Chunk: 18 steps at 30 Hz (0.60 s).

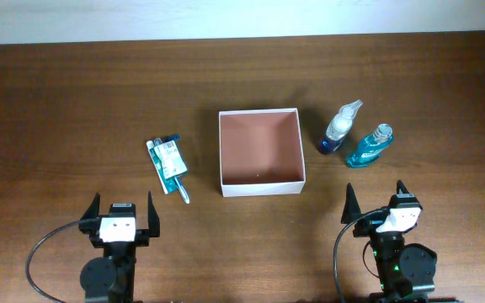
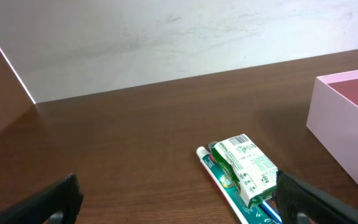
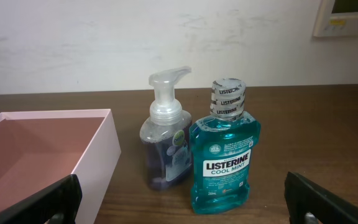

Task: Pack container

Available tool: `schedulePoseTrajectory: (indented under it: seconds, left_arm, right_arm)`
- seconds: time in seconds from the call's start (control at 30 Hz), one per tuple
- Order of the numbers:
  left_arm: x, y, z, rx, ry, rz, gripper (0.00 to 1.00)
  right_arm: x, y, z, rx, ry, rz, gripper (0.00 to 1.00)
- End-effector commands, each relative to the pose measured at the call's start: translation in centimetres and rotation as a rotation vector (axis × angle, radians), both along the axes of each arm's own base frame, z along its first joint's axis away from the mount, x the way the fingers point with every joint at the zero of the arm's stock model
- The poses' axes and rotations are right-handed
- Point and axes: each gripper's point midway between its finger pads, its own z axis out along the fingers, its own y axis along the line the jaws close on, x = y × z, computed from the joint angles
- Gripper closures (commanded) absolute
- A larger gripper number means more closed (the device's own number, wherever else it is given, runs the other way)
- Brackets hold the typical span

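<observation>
The container (image 1: 259,148) sits open-topped near the middle of the tabletop (image 1: 74,101), a shallow square box with white walls and a bare reddish-brown floor. Both arms are at the near edge. The left end effector (image 1: 122,202) has its fingers spread wide and grips nothing; the container lies well apart from it at about 2 o'clock, and in the left wrist view only one pale wall of the box shows at the right edge. The right end effector (image 1: 375,194) is likewise spread and holds nothing, with the container at about 10 o'clock from it, apart and untouched. At 9 o'clock from the container, separated from it by bare wood, a small green and white box (image 1: 169,156) lies on top of a toothpaste tube and a toothbrush. At 3 o'clock from the container stand two upright bottles close together: a clear soap pump bottle (image 1: 338,130) nearer the box, and just beside it a teal Listerine mouthwash bottle (image 1: 369,148), at about 12 o'clock from the right end effector.
</observation>
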Motion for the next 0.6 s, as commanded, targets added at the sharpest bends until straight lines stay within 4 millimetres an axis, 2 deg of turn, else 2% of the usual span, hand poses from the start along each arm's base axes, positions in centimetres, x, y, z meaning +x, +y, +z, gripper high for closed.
schedulePoseTrajectory:
  seconds: [0.0, 0.13, 0.3, 0.57]
  left_arm:
    - [0.0, 0.0, -0.1, 0.017, -0.003, 0.0, 0.01]
    - [0.0, 0.0, -0.1, 0.017, -0.003, 0.0, 0.01]
    - [0.0, 0.0, -0.1, 0.017, -0.003, 0.0, 0.01]
    - [0.0, 0.0, -0.1, 0.017, -0.003, 0.0, 0.01]
  right_arm:
    - [0.0, 0.3, -0.2, -0.005, 0.002, 0.017, 0.01]
    - [0.0, -0.1, 0.1, -0.018, -0.011, -0.01, 0.01]
    - [0.0, 0.4, 0.6, -0.027, -0.032, 0.022, 0.01]
    - [0.0, -1.3, 1.2, -0.049, -0.022, -0.073, 0.01]
